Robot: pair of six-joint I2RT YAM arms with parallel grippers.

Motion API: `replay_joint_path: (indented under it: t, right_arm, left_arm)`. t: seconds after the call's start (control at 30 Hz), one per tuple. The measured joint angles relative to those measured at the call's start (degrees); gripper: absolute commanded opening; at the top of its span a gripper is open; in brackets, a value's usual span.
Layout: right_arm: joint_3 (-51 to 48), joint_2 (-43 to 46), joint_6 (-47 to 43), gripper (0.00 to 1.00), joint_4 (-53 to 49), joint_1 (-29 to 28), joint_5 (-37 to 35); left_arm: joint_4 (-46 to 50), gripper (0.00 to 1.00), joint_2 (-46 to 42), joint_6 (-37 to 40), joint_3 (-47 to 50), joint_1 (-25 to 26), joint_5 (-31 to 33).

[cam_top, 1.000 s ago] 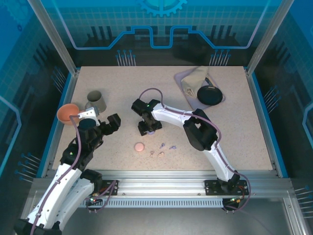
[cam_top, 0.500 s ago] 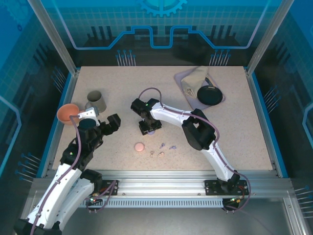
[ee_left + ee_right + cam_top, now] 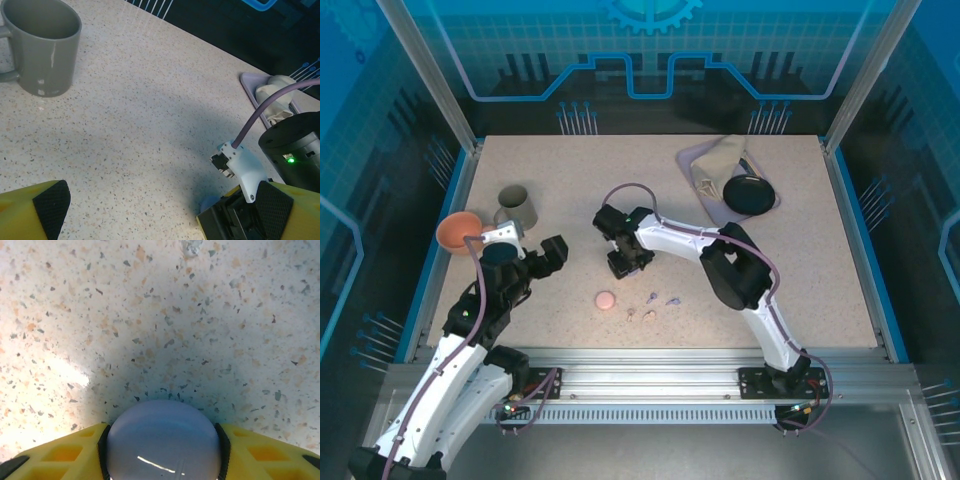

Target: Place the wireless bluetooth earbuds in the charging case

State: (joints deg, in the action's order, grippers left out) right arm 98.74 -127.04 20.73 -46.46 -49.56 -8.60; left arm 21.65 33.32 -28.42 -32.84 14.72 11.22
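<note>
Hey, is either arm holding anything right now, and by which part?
The right gripper holds the lavender round case, its fingers pressed on opposite sides. The left gripper is open, holding nothing.

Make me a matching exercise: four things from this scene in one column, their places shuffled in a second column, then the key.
Things
1. grey mug
2. pink round case
3. lavender round case
4. black disc

Places
A. between the jaws of the right gripper
B. on the tray at the far right
C. near the orange bowl, at the left
D. lying free just left of the earbuds

Pairs: 1-C, 2-D, 3-A, 4-B
</note>
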Motion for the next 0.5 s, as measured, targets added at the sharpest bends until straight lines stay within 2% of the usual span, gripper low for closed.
replay_joint_path:
  t: [0.23, 0.33, 0.5]
  right_arm:
    - [-14.3, 12.4, -8.0, 0.51, 7.9, 0.9, 1.1]
    - [-21.4, 20.4, -12.4, 0.51, 12.4, 1.9, 2.2]
    - [-32.2, 33.7, -20.2, 0.51, 18.7, 4.2, 5.2]
  left_arm:
    - [0.3, 0.99, 2.9, 0.0, 0.0, -0.2, -5.6]
    - [-0.8, 0.99, 5.9, 0.0, 0.0, -0.6, -10.7]
    - [-4.1, 0.93, 12.9, 0.1, -1.5, -1.0, -22.4]
